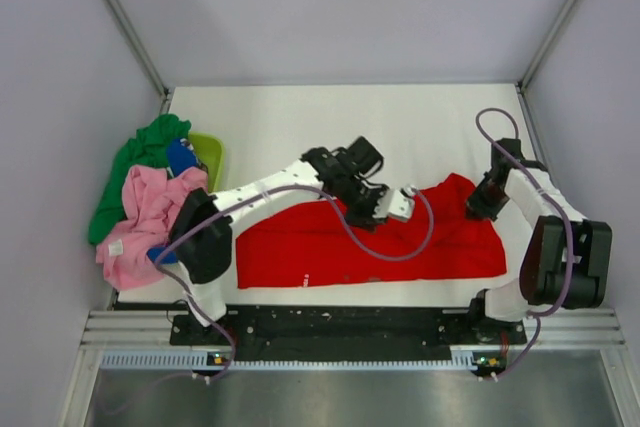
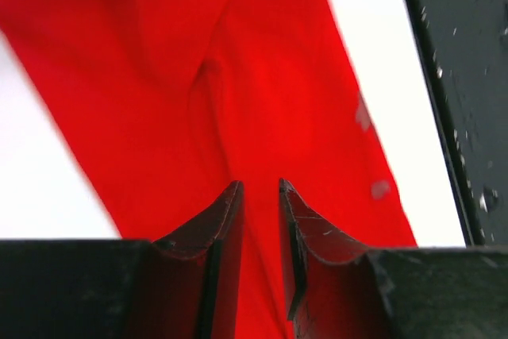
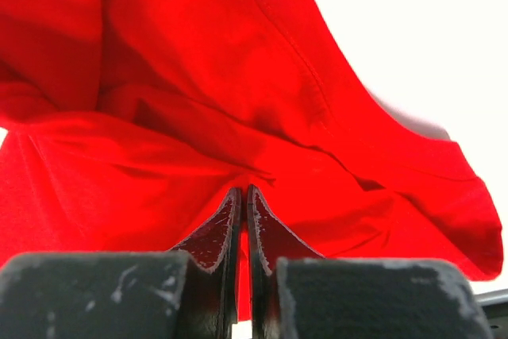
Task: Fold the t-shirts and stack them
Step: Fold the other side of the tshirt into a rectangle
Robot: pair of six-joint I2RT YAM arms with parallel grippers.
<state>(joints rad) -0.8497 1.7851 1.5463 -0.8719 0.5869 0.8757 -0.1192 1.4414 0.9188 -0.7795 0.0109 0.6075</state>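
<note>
A bright red t-shirt (image 1: 330, 252) lies spread across the near half of the white table (image 1: 300, 117); its print does not show. My left gripper (image 1: 385, 209) is at the shirt's far edge near the middle. In the left wrist view its jaws (image 2: 259, 184) stand a narrow gap apart with red cloth (image 2: 159, 53) beyond them. My right gripper (image 1: 478, 209) holds the shirt's far right part, raised into a peak. In the right wrist view (image 3: 244, 188) it is shut on the cloth (image 3: 198, 61), which drapes ahead. Pink (image 1: 145, 212), green (image 1: 135, 162) and blue (image 1: 182, 157) t-shirts are piled at the left.
A lime-green plastic basket (image 1: 211, 151) sits under the pile at the table's left edge. The black rail (image 1: 340, 322) runs along the near edge and shows in the left wrist view (image 2: 468, 77). Grey walls enclose the table.
</note>
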